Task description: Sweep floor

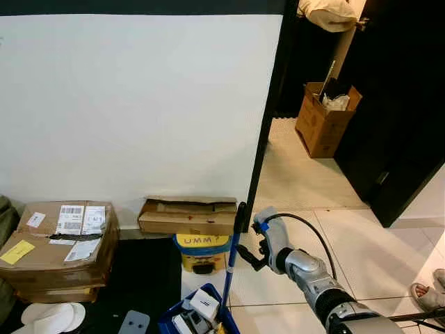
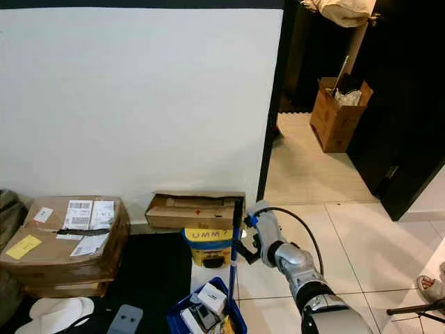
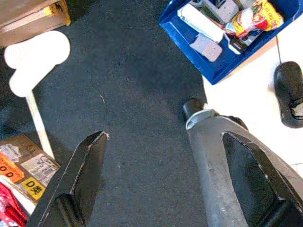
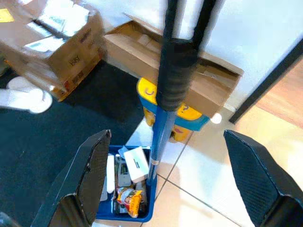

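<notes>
Reaching forward, the right gripper (image 4: pixel 165 179) has its fingers spread wide, just short of the blue-shafted, black-gripped broom handle (image 1: pixel 234 250) standing by the black door-frame edge (image 1: pixel 268 132). Behind it sits a yellow tub (image 1: pixel 201 252); a blue plastic tray (image 1: pixel 182 321) crowds its foot. Open white tiled floor (image 1: pixel 361 243) lies rightward. The left gripper (image 3: pixel 156 184) hangs spread over a dark mat (image 3: pixel 128 94).

A broom handle (image 1: pixel 235 243) stood upright at centre, the right hand (image 1: pixel 254 245) just beside it at 3 o'clock. A bin (image 1: pixel 200 314) of small items lay at its base. At 9 o'clock sat stacked boxes (image 1: pixel 59 243); at 1 o'clock, past the doorway, another box (image 1: pixel 324 118).
</notes>
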### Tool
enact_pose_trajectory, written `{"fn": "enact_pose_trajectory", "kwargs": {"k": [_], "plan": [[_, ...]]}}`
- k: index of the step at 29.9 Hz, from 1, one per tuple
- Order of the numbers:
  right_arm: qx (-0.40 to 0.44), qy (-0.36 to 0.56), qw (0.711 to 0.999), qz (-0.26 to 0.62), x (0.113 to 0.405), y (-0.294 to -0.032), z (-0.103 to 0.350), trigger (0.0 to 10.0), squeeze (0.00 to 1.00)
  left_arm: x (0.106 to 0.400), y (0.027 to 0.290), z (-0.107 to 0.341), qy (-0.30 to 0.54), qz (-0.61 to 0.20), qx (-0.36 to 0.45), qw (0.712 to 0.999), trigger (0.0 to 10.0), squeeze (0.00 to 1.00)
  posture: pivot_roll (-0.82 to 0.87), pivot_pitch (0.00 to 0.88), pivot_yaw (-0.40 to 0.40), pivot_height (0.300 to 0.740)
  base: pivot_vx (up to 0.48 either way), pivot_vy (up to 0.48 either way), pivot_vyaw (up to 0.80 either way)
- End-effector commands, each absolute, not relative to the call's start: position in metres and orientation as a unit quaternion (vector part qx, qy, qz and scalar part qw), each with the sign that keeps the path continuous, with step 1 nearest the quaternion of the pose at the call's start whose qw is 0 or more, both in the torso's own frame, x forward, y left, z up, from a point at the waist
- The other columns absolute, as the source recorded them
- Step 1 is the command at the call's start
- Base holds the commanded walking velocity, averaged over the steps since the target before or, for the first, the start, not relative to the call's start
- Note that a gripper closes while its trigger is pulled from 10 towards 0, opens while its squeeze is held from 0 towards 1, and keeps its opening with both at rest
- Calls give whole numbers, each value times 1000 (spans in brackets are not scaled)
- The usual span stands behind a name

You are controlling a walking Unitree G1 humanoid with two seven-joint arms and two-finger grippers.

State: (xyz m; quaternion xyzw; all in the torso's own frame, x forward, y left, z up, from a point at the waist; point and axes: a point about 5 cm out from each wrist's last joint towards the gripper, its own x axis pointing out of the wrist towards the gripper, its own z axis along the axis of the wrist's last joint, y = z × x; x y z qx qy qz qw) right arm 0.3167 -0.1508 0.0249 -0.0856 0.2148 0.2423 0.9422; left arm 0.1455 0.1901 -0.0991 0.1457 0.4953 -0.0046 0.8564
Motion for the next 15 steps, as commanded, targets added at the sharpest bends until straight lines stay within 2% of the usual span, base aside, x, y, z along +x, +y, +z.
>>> {"fn": "enact_pose_trajectory", "kwargs": {"k": [1, 5, 9, 15], "plan": [[-67, 223, 947, 222, 318, -150, 24, 10000, 0, 143, 194, -100, 499, -8, 154, 853, 10000, 0, -79, 0, -5, 740, 0, 0, 0], [-35, 230, 954, 190, 318, -149, 22, 10000, 0, 145, 194, -99, 497, -11, 157, 853, 10000, 0, -79, 0, -5, 740, 0, 0, 0], [-59, 231, 959, 154, 319, -154, 22, 10000, 0, 146, 194, -99, 495, -13, 158, 854, 10000, 0, -71, 0, 10, 740, 0, 0, 0], [-51, 228, 962, 139, 321, -154, 23, 10000, 0, 144, 197, -99, 497, -15, 164, 852, 10000, 0, -58, 7, 22, 740, 0, 0, 0]]}}
